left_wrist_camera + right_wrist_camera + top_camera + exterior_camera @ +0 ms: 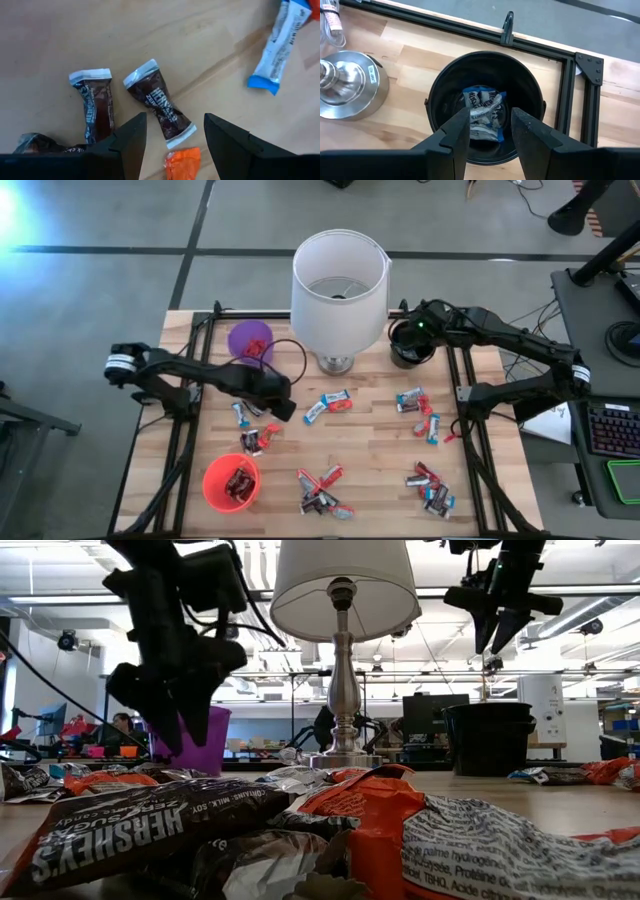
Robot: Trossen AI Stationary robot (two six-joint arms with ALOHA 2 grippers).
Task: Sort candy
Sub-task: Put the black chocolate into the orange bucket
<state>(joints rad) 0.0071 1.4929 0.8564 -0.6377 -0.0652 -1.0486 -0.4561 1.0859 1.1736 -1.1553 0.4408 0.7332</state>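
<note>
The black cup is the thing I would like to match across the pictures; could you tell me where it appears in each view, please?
High view: black cup right of the lamp, under the right gripper.
Low view: right of centre, on the table behind the candy.
Left wrist view: not in it.
Right wrist view: centre, blue-and-white candy inside.
Shared landmark: the lamp's silver base.

Pale wood table (370,445), matt. Candy (161,104) below left gripper (174,131) wrapped in glossy foil. Lamp base (347,85) of brushed metal beside black cup (445,90).
</note>
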